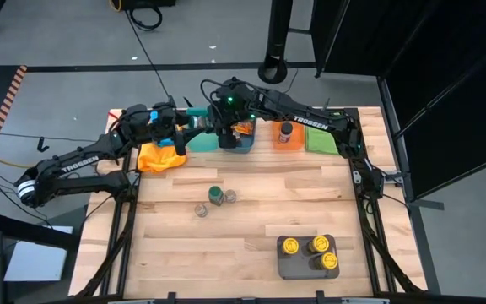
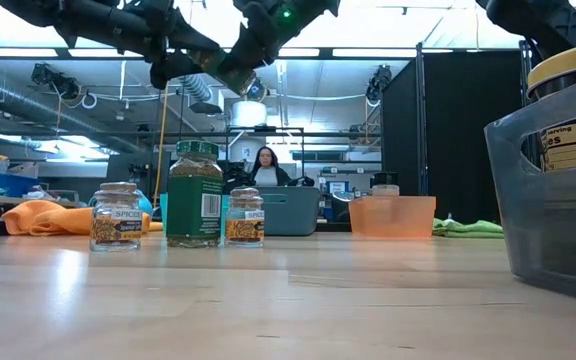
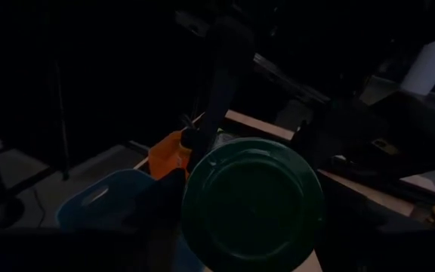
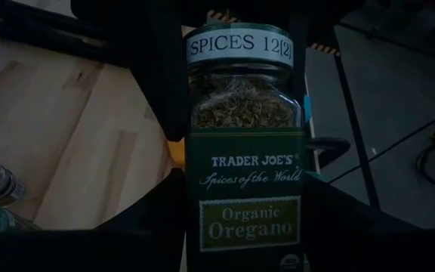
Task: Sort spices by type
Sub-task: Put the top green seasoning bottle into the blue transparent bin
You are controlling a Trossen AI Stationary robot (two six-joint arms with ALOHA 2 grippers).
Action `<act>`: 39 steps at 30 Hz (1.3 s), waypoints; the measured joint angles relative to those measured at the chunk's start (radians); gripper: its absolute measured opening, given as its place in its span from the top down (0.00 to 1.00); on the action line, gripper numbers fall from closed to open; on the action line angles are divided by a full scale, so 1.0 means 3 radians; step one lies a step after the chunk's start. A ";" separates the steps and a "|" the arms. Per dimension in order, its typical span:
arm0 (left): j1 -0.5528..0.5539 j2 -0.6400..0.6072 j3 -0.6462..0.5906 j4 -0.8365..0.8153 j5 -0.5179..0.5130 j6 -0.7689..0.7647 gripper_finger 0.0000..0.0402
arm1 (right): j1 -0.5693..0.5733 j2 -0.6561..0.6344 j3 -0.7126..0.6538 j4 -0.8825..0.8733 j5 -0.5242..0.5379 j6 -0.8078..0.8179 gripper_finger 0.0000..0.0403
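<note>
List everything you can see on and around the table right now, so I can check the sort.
Yellow-lidded jars: three, in the tray.
Grey tray: one, near edge, right of centre.
Loose jars: three mid-table, one tall green-lidded jar, two small grey-lidded jars.
Dark-lidded jar: one, in the orange bin.
Bins: three along the far edge, teal bin, blue-grey bin, orange bin.
Cloths: yellow-orange cloth far left, green cloth far right.
Person: one, in the room beyond.
Left gripper: shut on a dark green-lidded held jar, by the teal bin.
Right gripper: shut on an oregano jar, at the blue-grey bin.
</note>
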 joint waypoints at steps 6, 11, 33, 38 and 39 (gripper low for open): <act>0.0000 0.0000 0.0000 0.0004 -0.0025 -0.0031 0.41 | 0.0002 0.0000 0.0000 0.0030 0.0014 0.0000 0.39; -0.0004 0.0005 0.0000 -0.0019 -0.0129 -0.0032 0.41 | 0.0013 0.0000 0.0003 0.0044 0.0168 0.0006 0.22; 0.0038 0.0704 0.0000 -0.0423 -0.1617 0.0323 0.41 | -0.0135 -0.0281 0.0004 -0.0406 0.0285 0.0023 0.34; 0.0152 0.1113 0.0000 -0.0158 -0.1792 0.0342 0.41 | -0.0136 -0.0362 0.0004 -0.0439 0.0284 0.0083 0.36; 0.0182 0.1191 0.0000 -0.0095 -0.1791 0.0342 0.41 | -0.0137 -0.0372 0.0004 -0.0477 0.0285 0.0099 0.37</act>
